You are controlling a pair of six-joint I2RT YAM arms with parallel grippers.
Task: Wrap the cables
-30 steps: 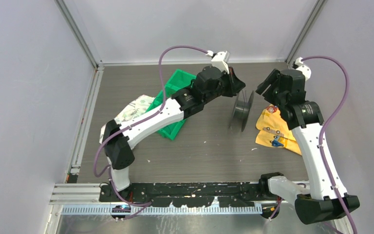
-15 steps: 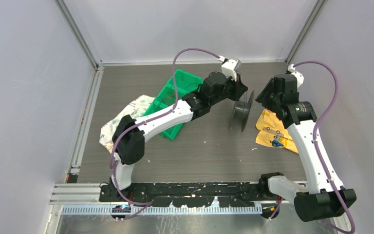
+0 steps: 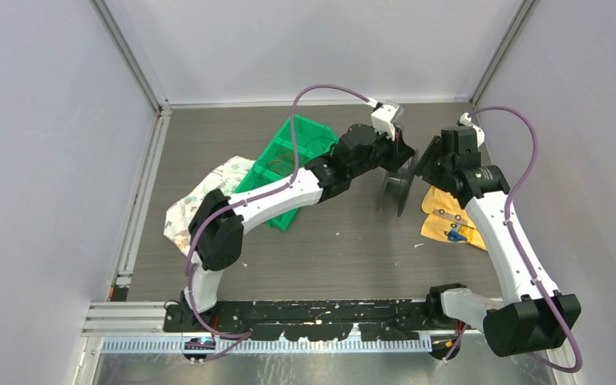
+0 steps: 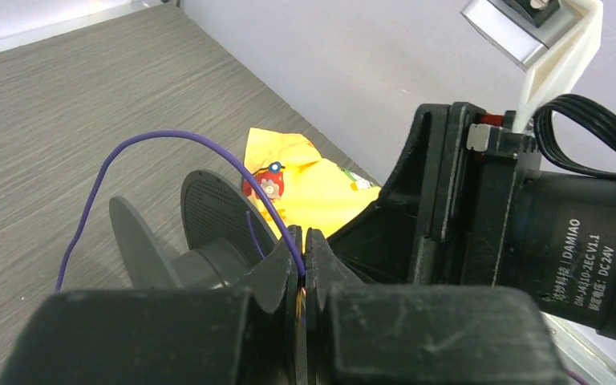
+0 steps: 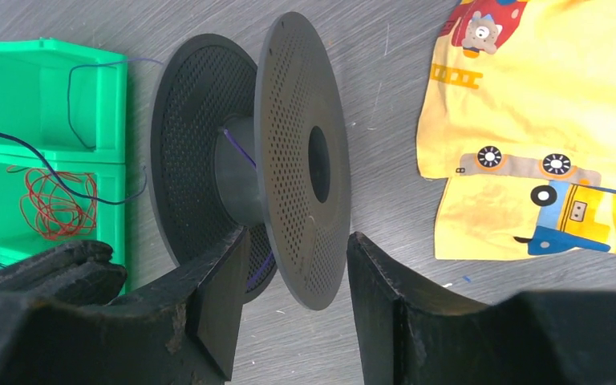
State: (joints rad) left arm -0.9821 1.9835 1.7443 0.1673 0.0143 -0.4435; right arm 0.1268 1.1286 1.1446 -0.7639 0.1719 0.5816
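Left gripper (image 4: 303, 269): jaws clenched on a thin purple cable (image 4: 168, 133), pinched at the very tips. From the jaws the cable arches upward, then drops away ahead and to the left. The spool (image 5: 297, 160) stands on edge just ahead of these jaws, with purple turns on its hub.

Right gripper (image 5: 298, 273): jaws released and standing apart, the near flange's rim between them. Contact with the flange cannot be told. Past the left finger, a green bin (image 5: 40, 88) holds a red coil (image 5: 52, 200) and loose cables (image 5: 16, 148). A yellow cloth (image 5: 529, 120) lies right of the jaws.
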